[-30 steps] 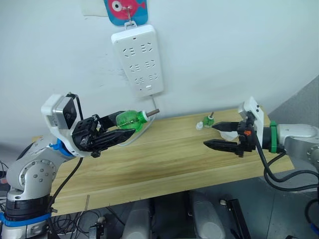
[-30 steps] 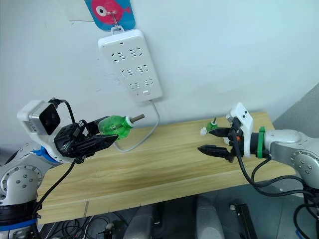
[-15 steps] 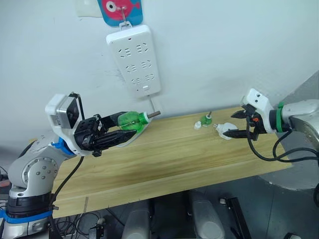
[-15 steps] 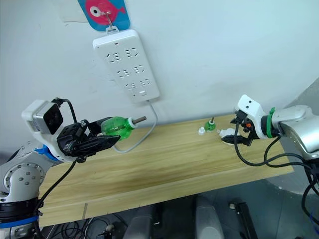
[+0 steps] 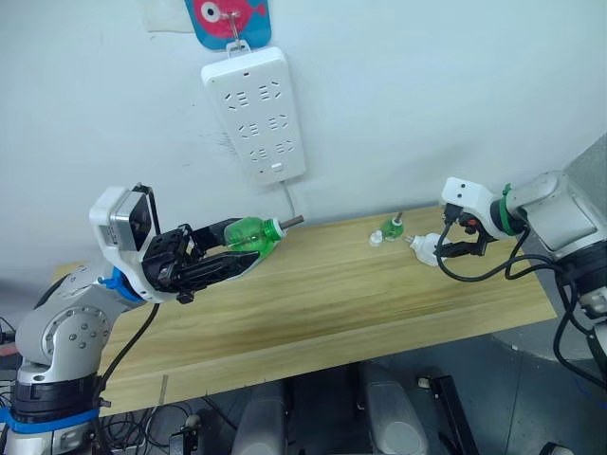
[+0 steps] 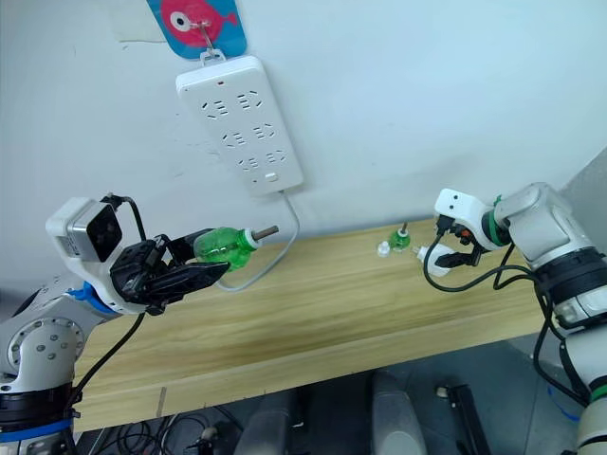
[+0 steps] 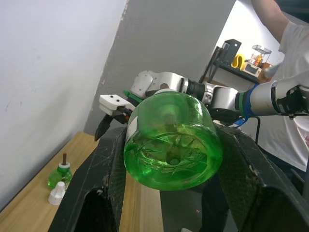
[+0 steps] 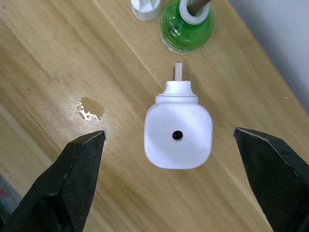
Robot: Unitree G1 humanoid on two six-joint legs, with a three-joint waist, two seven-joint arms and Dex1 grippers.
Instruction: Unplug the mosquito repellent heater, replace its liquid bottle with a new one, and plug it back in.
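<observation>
Heater (image 8: 178, 137) lies on the table (image 5: 313, 303), unplugged, beside a small green bottle (image 8: 187, 24) and white cap (image 8: 146, 6). Right gripper (image 8: 169, 183) hovers above it, fingers spread wide, empty. Left gripper (image 5: 213, 263) is clamped on another green bottle (image 5: 252, 233) below the wall power strip (image 5: 252, 115).

A wooden table (image 5: 332, 303) carries the mosquito repellent heater (image 8: 178, 137), green bottle (image 8: 187, 26) and white cap (image 8: 145, 7).
</observation>
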